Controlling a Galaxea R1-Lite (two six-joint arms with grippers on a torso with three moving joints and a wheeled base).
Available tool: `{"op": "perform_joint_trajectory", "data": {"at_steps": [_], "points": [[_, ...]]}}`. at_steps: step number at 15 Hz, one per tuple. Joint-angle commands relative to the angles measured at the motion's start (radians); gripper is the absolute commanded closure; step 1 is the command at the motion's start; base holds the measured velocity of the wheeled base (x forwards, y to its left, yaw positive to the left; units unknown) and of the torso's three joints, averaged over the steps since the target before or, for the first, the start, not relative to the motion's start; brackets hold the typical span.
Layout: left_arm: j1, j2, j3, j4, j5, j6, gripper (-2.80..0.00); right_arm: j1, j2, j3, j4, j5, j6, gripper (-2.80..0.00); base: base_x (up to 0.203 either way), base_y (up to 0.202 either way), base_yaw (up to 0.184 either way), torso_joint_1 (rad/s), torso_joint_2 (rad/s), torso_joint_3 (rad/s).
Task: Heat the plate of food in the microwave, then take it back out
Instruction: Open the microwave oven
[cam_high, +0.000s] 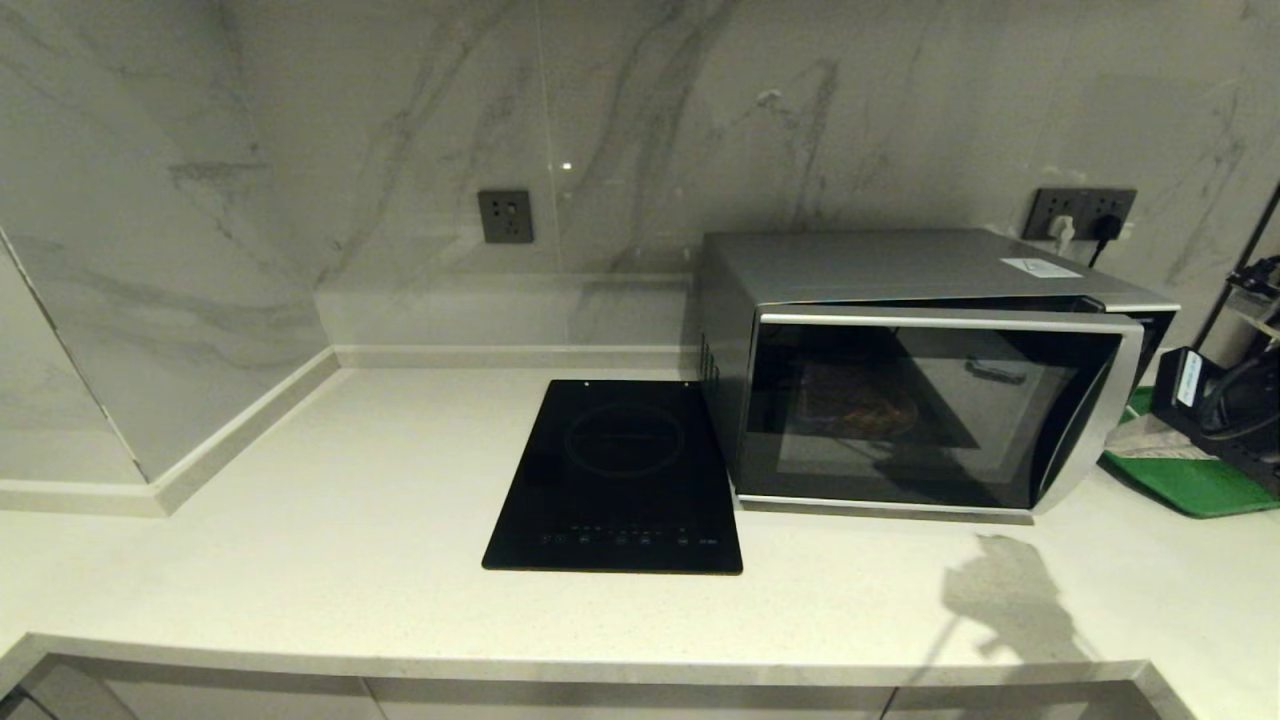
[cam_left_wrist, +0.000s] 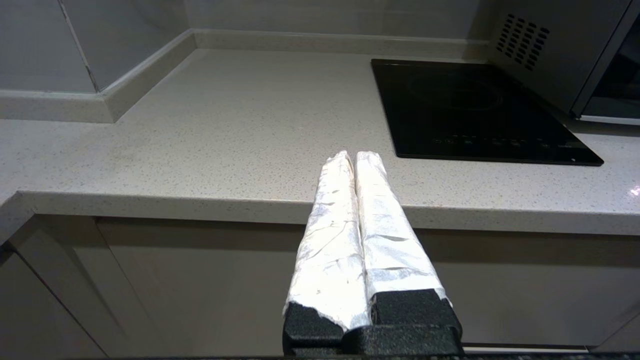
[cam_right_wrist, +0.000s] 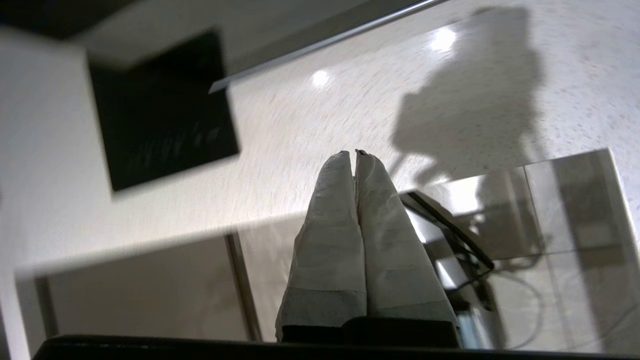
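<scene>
The silver microwave stands at the back right of the counter, and its dark glass door is slightly ajar, with the handle side swung out from the body. Behind the glass a dim plate of food rests inside. Only my right gripper appears in the head view; an arm's shadow falls on the counter in front of the microwave. My left gripper is shut and empty, held low at the counter's front edge, left of the cooktop. My right gripper is also shut and empty, above the front edge of the counter.
A flat black induction cooktop lies left of the microwave, also seen in the wrist views. A green tray sits at the far right. Marble walls enclose the back and left.
</scene>
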Motion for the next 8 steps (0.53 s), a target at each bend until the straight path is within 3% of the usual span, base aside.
{"op": "perform_joint_trajectory", "data": {"at_steps": [1, 4, 8], "points": [[0.0, 0.0, 0.0, -0.001, 0.0, -0.001, 0.0, -0.059, -0.032, -0.094, 0.114, 0.151, -0.147, 0.0, 0.0, 0.0, 0.0, 0.0, 0.0, 0.0], [0.0, 0.0, 0.0, -0.001, 0.0, -0.001, 0.0, -0.069, 0.072, -0.322, 0.243, 0.182, -0.162, 0.0, 0.0, 0.0, 0.0, 0.0, 0.0, 0.0], [0.0, 0.0, 0.0, -0.001, 0.0, -0.001, 0.0, -0.071, 0.273, -0.659, 0.275, 0.156, -0.109, 0.0, 0.0, 0.0, 0.0, 0.0, 0.0, 0.0]]}}
